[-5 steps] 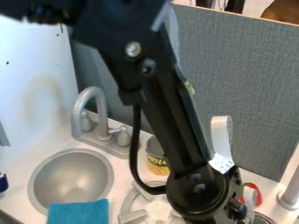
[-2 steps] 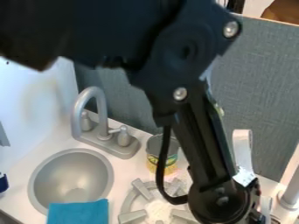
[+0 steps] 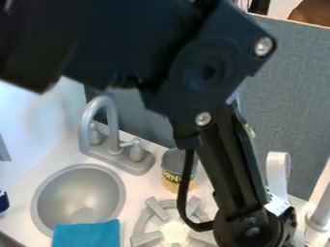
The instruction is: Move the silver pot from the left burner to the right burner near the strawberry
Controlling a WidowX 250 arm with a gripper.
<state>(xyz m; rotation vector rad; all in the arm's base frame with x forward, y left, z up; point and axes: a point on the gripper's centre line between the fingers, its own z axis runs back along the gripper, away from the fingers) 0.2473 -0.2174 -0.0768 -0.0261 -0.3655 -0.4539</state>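
The black arm comes down from the upper left, and its wrist [image 3: 254,229] is at the bottom edge, right of the stove burner [image 3: 155,236]. A tin can [image 3: 172,179] with a yellow and green label stands upright behind the burner, partly covered by the arm's cable. A blue cloth [image 3: 86,234] lies over the front edge of the grey sink [image 3: 77,195].
A grey faucet [image 3: 111,120] with two handles rises behind the sink. Grey partition [image 3: 296,96] runs along the back. At the right edge stands a grey post [image 3: 320,210], and a dark blue object [image 3: 4,201] is at the left edge.
The arm has swung right and its wrist is lower at the bottom edge. More of the can and burner shows, while the red item by the wrist has gone from sight.
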